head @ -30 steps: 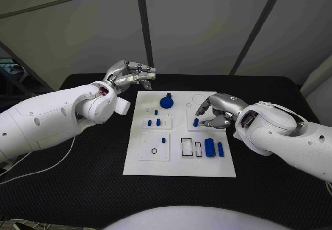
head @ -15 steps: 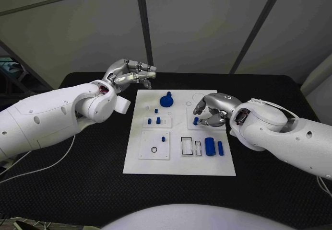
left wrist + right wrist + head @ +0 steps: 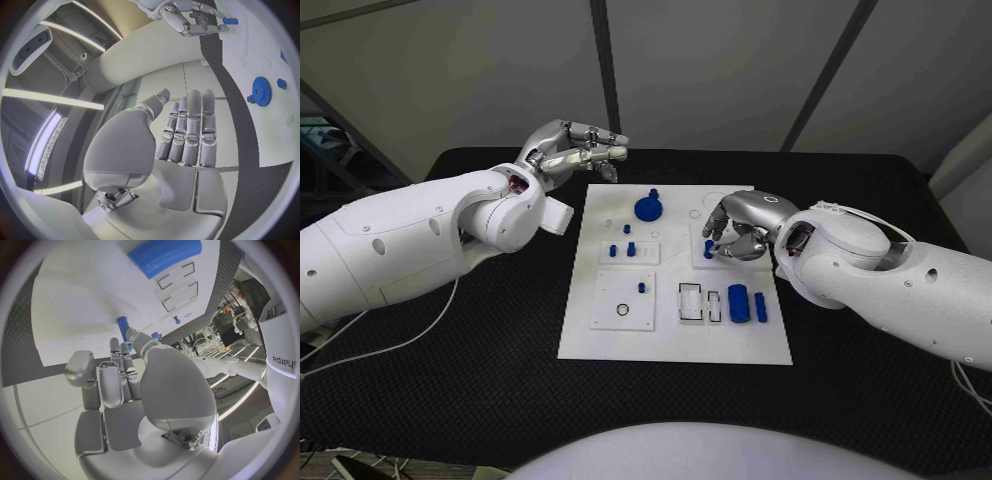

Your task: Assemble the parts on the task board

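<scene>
The right hand hangs low over the right part of the white rectangular task board, fingers curled in around a small blue peg standing there. The right wrist view shows the fingertips beside the peg, but whether they actually pinch it I cannot tell. The left hand is raised off the board's far left corner, above the black table, holding nothing; in its wrist view the fingers lie fairly straight, side by side.

By size, the board's parts run as follows. The blue toothed gear wheel sits near the far edge at the board's middle. Two blue cylinders lie side by side in the near right area, the thicker one beside two empty rectangular recesses. Several short blue pins stand in the left middle blocks, and another in the near left block beside a thin dark ring.

All the parts look like rigid, light plastic, probably smooth and somewhat slippery against metal fingertips. The peg is best pinched on opposite sides, high on its shaft, and kept upright so it does not tip or jam. The cylinders want a grip across the middle; the gear is best taken by its raised hub rather than its teeth.
</scene>
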Controlling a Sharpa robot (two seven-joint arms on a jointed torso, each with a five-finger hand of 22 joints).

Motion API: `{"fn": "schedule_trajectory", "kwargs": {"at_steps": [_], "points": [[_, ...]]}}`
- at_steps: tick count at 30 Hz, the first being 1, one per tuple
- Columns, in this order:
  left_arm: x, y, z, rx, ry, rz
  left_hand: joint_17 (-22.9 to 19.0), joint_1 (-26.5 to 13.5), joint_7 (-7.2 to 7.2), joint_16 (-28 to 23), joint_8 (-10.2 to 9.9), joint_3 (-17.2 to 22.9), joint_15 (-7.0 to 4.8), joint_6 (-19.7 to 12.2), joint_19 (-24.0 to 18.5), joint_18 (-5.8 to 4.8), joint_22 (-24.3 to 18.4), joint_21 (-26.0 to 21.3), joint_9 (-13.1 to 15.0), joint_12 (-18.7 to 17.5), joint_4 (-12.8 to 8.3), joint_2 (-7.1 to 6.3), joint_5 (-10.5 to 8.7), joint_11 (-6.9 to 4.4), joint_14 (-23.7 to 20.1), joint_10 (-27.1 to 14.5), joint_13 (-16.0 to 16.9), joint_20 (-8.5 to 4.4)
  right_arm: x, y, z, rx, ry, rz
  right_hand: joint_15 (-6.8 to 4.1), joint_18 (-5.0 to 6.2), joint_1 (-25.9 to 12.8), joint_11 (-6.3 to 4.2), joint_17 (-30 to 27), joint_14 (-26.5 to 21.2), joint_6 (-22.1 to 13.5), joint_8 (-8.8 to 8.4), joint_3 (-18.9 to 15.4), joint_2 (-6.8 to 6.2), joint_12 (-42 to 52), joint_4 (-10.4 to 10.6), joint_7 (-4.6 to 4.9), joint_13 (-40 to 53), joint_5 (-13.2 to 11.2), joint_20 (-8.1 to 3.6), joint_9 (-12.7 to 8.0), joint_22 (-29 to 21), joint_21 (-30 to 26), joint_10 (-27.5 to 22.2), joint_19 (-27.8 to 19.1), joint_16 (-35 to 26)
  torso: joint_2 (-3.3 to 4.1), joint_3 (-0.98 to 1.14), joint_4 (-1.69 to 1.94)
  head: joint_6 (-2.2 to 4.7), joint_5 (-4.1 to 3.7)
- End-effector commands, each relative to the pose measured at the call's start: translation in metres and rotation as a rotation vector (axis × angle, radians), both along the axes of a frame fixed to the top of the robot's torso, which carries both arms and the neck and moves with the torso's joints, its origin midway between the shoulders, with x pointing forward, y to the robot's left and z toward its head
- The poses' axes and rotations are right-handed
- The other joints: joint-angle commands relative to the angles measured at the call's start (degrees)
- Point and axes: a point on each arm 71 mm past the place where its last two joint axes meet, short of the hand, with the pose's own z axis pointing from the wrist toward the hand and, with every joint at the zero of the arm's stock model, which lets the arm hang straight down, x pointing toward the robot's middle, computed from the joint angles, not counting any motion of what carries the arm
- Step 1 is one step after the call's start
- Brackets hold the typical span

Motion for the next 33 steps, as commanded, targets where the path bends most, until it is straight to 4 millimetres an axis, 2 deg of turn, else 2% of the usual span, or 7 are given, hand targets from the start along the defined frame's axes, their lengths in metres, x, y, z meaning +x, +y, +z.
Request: {"fn": "schedule_trajectory", "kwargs": {"at_steps": [1, 5, 24, 29, 33], "points": [[-0.0002, -0.0019, 0.0015, -0.009, -0.005, -0.013, -0.1, 0.1, 0.08, 0.2, -0.1, -0.3, 0.17, -0.3, 0.0, -0.67, -0.1, -0.3, -0.1, 0.2, 0.0, 0.40, -0.07, -0.01, -0.3, -0.5, -0.1, 0.34, 0.0005, 0.0015, -0.0015, -0.032, 0.008, 0.008, -0.46, -0.89, -0.2, -0.16, 0.1, 2.5, 0.5, 0.24, 0.5, 0.59, 0.0, -0.1, 0.02, 0.1, 0.0, -0.05, 0.1, 0.2, 0.3, 1.0, 0.6, 0.4, 0.00, 0.05, -0.03, -0.02, 0.07], [-0.0002, -0.0019, 0.0015, -0.009, -0.005, -0.013, -0.1, 0.1, 0.08, 0.2, -0.1, -0.3, 0.17, -0.3, 0.0, -0.67, -0.1, -0.3, -0.1, 0.2, 0.0, 0.40, -0.07, -0.01, -0.3, -0.5, -0.1, 0.34, 0.0006, 0.0039, -0.0026, -0.039, 0.015, 0.014, -0.52, -0.90, -0.2, -0.22, 0.2, 2.5, 0.8, 0.28, 0.8, 0.55, -0.1, 0.0, 0.01, 0.1, 0.0, -0.13, 0.1, 0.3, 0.4, 1.5, 0.6, 0.4, 0.01, 0.04, -0.09, -0.05, 0.24], [0.0009, -0.0011, 0.0005, -0.006, 0.000, -0.009, -0.1, 0.4, 0.08, 0.2, 0.0, -0.2, 0.13, -0.2, 0.0, -0.63, -0.1, -0.4, 0.0, 0.3, -0.1, 0.68, -0.04, -0.03, -0.3, -0.6, 0.0, 0.33, -0.0009, 0.0078, -0.0066, -0.065, 0.044, 0.032, -0.67, -0.93, -0.4, -0.40, 0.2, 2.5, 2.0, 0.58, 1.3, 0.57, -0.7, 0.1, -0.10, 0.1, 0.0, -0.29, 0.1, 0.5, 0.5, 2.7, 0.7, 0.5, 0.03, 0.01, -0.05, -0.16, 0.01], [0.0010, -0.0007, 0.0004, -0.004, 0.001, -0.007, -0.1, 0.4, 0.08, 0.2, 0.0, -0.2, 0.13, -0.2, 0.1, -0.62, -0.1, -0.4, 0.0, 0.3, -0.1, 0.81, -0.03, -0.04, -0.4, -0.6, 0.0, 0.33, -0.0011, 0.0074, -0.0053, -0.052, 0.031, 0.027, -1.33, -1.05, 0.4, -1.19, 0.5, 2.6, 5.0, 1.79, 2.2, 1.75, -0.5, -0.2, -0.73, 0.6, -0.1, -0.76, 0.6, 1.2, 0.9, 5.5, 1.1, 0.7, 0.04, 0.03, -0.06, -0.24, 0.02], [0.0011, -0.0008, 0.0003, -0.004, 0.002, -0.008, -0.1, 0.5, 0.08, 0.3, 0.0, -0.2, 0.12, -0.2, 0.1, -0.62, -0.1, -0.5, 0.0, 0.4, -0.1, 0.92, -0.03, -0.04, -0.4, -0.6, 0.0, 0.33, -0.0018, 0.0075, -0.0015, -0.019, 0.000, 0.018, -1.69, -1.28, 1.1, -1.58, 0.8, 2.7, 6.5, 2.42, 3.0, 3.18, -0.7, -0.6, -0.94, 1.0, -1.3, -1.19, 0.9, 2.3, 1.7, 7.1, 1.8, 1.0, 0.00, 0.06, -0.09, -0.32, -0.06]]}}
